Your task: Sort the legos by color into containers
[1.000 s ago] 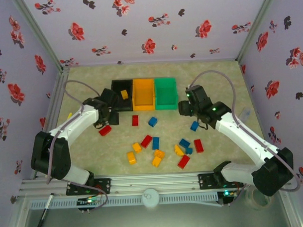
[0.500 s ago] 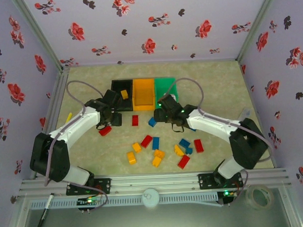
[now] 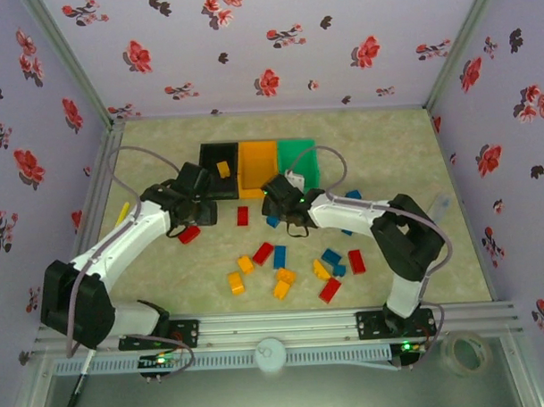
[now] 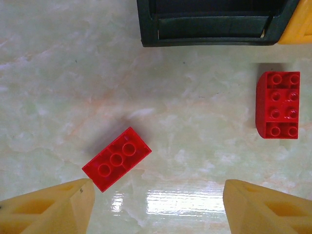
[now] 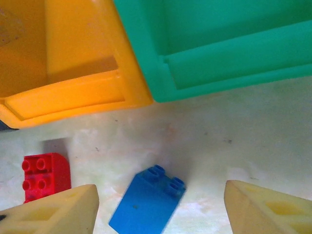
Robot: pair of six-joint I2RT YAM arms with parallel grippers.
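The containers stand joined in a row at the back: black (image 3: 208,157), orange (image 3: 257,166), green (image 3: 299,162). A yellow lego (image 3: 222,169) lies in the black one. My left gripper (image 3: 193,220) is open above the table; a red lego (image 4: 117,159) lies flat just ahead of its left finger (image 4: 53,207), untouched. Another red lego (image 4: 278,105) lies to the right, below the black bin (image 4: 209,29). My right gripper (image 5: 161,209) is open in front of the orange (image 5: 73,83) and green (image 5: 219,53) bins. A blue lego (image 5: 147,202) lies between its fingers, with gaps on both sides.
Several red, blue and yellow legos (image 3: 279,267) are scattered across the middle front of the table. A thin yellow stick (image 3: 122,211) lies at the left wall. A blue lego (image 3: 350,197) sits beside the right arm. A pen (image 3: 80,382) and a tape roll (image 3: 462,350) lie beyond the rail.
My right arm has swung left, from the right of the green bin to over the blue lego in front of the bins. My left gripper has shifted only slightly.
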